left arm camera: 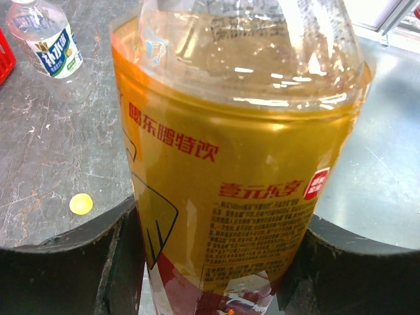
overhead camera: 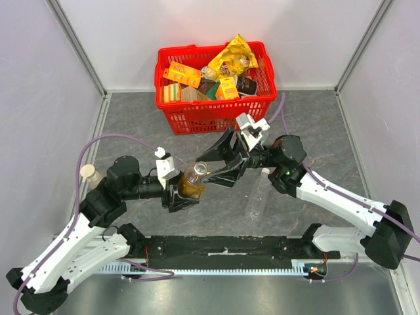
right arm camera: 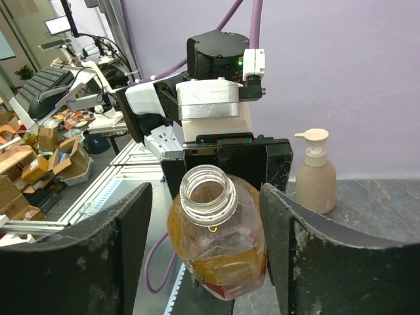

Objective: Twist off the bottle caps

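My left gripper (overhead camera: 184, 191) (left arm camera: 220, 262) is shut on an amber drink bottle (overhead camera: 193, 183) (left arm camera: 236, 151) with a yellow label and holds it tilted above the table. The bottle's neck (right arm camera: 209, 190) is open, with no cap on it. My right gripper (overhead camera: 203, 167) (right arm camera: 207, 216) is open, one jaw on each side of the neck and not touching it. A yellow cap (left arm camera: 81, 203) lies loose on the table. A clear water bottle (overhead camera: 258, 195) (left arm camera: 47, 36) stands on the table; its cap end is cut off in the left wrist view. The white cap is in view from above.
A red basket (overhead camera: 216, 111) full of snack packs stands at the back. A beige pump bottle (overhead camera: 89, 174) (right arm camera: 315, 177) stands at the left, near the left arm. Pale lilac walls close in both sides.
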